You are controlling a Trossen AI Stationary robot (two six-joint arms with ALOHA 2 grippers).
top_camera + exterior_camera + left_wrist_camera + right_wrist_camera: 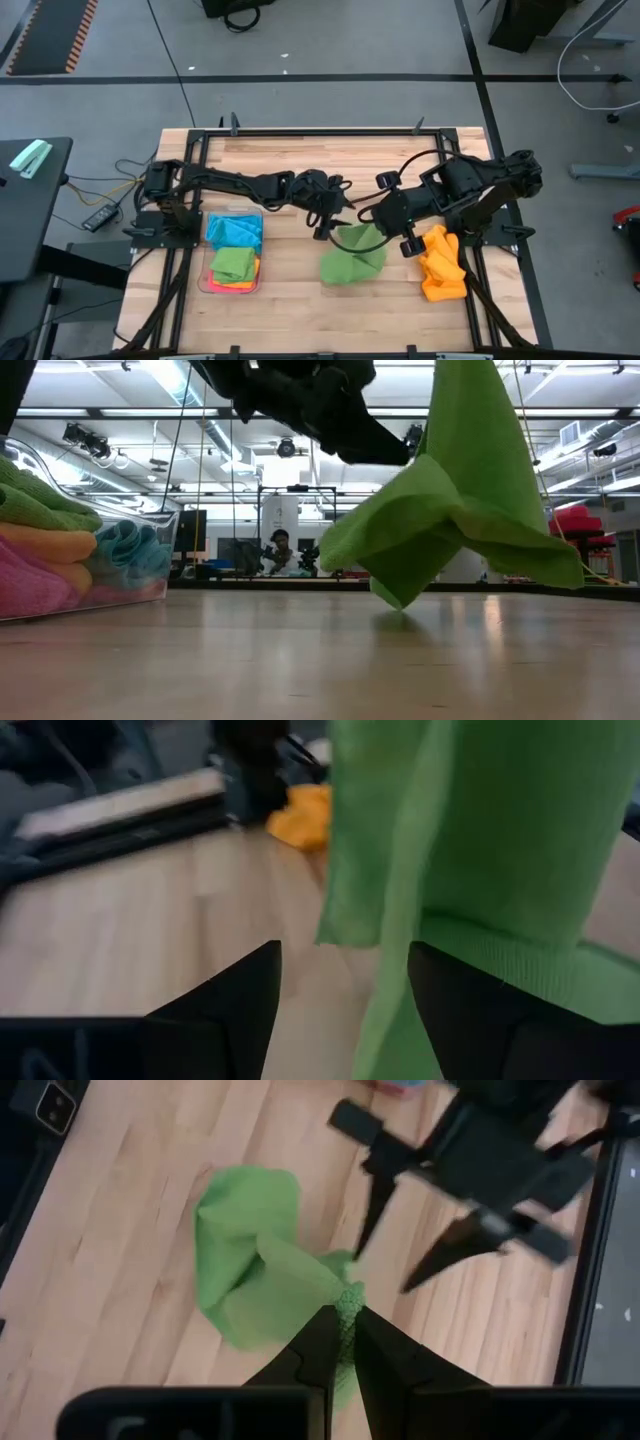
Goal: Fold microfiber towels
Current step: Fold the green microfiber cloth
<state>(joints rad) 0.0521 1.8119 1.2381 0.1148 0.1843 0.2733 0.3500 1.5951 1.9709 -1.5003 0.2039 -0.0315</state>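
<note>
My right gripper (340,1342) is pinched on a corner of the green towel (352,258), holding it up so the rest hangs to the table (290,300) and a free edge shows. My left gripper (345,1000), fingers spread, sits just beside that hanging edge, probably to take a second corner. Beyond the towel on my right lies one orange heap (441,264); on my left one tray (212,281) holds folded towels, at least four colours.
</note>
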